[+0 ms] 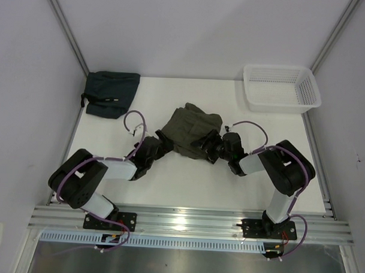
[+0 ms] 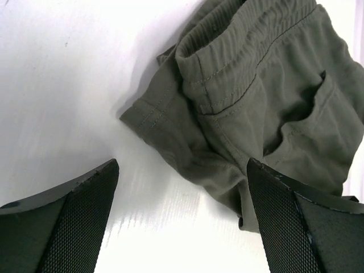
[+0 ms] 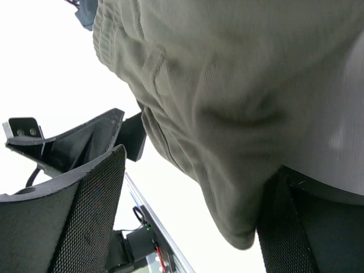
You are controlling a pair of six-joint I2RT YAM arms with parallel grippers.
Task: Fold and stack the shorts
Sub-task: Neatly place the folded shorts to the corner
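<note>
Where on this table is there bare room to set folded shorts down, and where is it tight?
Bare: the far strip between the dark folded garment and the basket; the near strip between the olive shorts and the metal rail. Crowded: the centre, where left tool and right tool flank those shorts.

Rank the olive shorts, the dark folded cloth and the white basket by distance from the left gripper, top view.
1. olive shorts, middle of the table, right beside the left gripper.
2. dark folded cloth, far-left corner.
3. white basket, far-right corner.

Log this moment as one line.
shorts: crumpled | left gripper: open, at shorts' edge | right gripper: open, shorts between jaws
</note>
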